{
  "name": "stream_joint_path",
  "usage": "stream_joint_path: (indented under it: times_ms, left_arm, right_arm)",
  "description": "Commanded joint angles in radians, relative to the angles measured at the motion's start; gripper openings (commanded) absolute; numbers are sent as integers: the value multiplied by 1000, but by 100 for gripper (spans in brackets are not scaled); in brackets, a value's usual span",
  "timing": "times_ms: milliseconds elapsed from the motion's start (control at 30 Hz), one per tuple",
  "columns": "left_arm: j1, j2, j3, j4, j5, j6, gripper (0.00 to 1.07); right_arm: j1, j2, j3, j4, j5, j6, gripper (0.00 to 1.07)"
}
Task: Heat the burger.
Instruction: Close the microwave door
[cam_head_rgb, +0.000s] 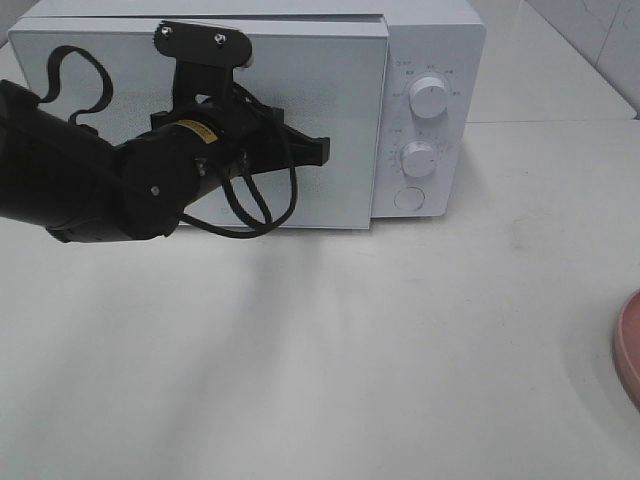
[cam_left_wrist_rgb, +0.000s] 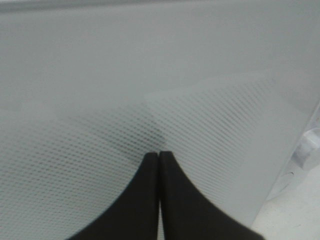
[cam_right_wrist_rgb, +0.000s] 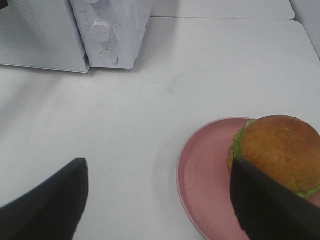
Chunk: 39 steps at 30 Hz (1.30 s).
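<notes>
Right gripper (cam_right_wrist_rgb: 159, 200) hangs wide open, holding nothing, above the burger (cam_right_wrist_rgb: 277, 152); looks soft, squishy, light, so I'd pinch gently across the bun's sides.

A boxy white microwave oven (cam_head_rgb: 300, 110) stands at the back of the pale tabletop (cam_head_rgb: 400, 350) — door slightly ajar. The black left gripper (cam_head_rgb: 318, 150) points at that door; a round pink plate (cam_head_rgb: 630, 345) peeks in at the right edge.

Only a sliver of the pink plate (cam_head_rgb: 630, 345) shows at the overhead view's right edge, the burger (cam_right_wrist_rgb: 277, 150) is partly behind a right finger (cam_right_wrist_rgb: 270, 200), and the microwave (cam_head_rgb: 430, 120) dial markings are probably too small to read.
</notes>
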Motion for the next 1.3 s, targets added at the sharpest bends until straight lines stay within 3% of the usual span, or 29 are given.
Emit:
stream_joint_path:
  times_ms: [33, 267, 333, 600, 767, 1167, 1200, 1300]
  left_arm:
    - [12, 32, -66, -65, -40, 6, 0]
    - [16, 64, -120, -105, -35, 13, 0]
    - [16, 68, -146, -125, -25, 56, 0]
    - [24, 73, -149, -138, -3, 59, 0]
    - [18, 38, -149, -128, 146, 95, 0]
    - [-40, -128, 43, -129, 287, 99, 0]
    - [-41, -162, 70, -129, 360, 99, 10]
    - [-38, -179, 82, -129, 401, 99, 18]
  right_arm:
    - [-9, -30, 0, 3, 1, -10, 76]
    - [-9, -30, 0, 3, 1, -10, 76]
    - [-9, -30, 0, 3, 1, -10, 76]
    - [-9, -30, 0, 3, 1, -10, 76]
    - [-9, -30, 0, 3, 1, -10, 76]
    - [-9, -30, 0, 3, 1, -10, 76]
    - [-9, -30, 0, 3, 1, -10, 76]
    - [-9, -30, 0, 3, 1, -10, 76]
